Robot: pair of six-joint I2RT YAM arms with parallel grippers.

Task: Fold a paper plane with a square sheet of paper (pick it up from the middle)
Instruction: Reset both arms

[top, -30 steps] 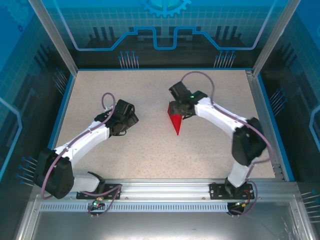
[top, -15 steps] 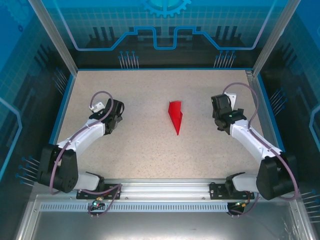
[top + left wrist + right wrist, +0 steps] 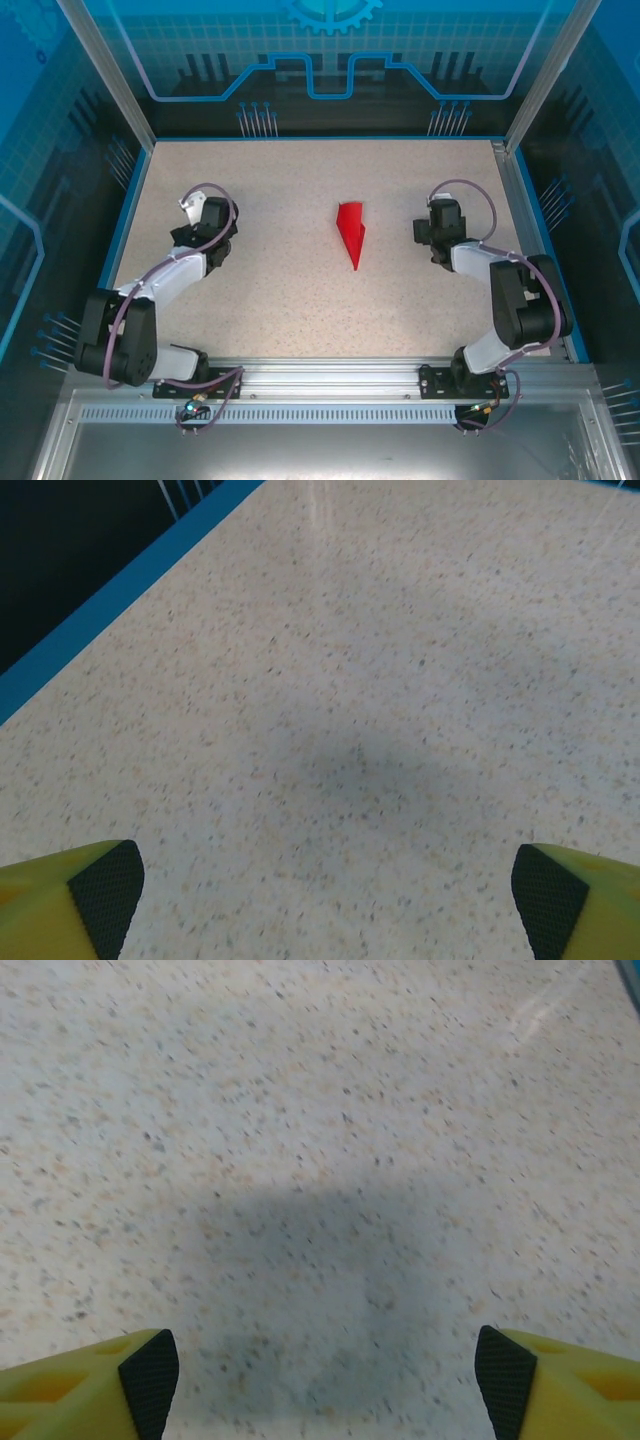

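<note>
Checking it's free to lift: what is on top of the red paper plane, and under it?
Nothing rests on the paper plane; it lies on the speckled table. Its underside is hidden.

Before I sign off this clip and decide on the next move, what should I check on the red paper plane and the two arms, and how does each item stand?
1. The paper plane lies on the table, folded into a slim dart: ok.
2. The left gripper is open, with bare table between its fingers: ok.
3. The right gripper is open and holds nothing: ok.
4. Both grippers stand apart from the paper plane, one on each side: ok.
5. Creases sharp and wings even: cannot tell, too small in the top view.
</note>
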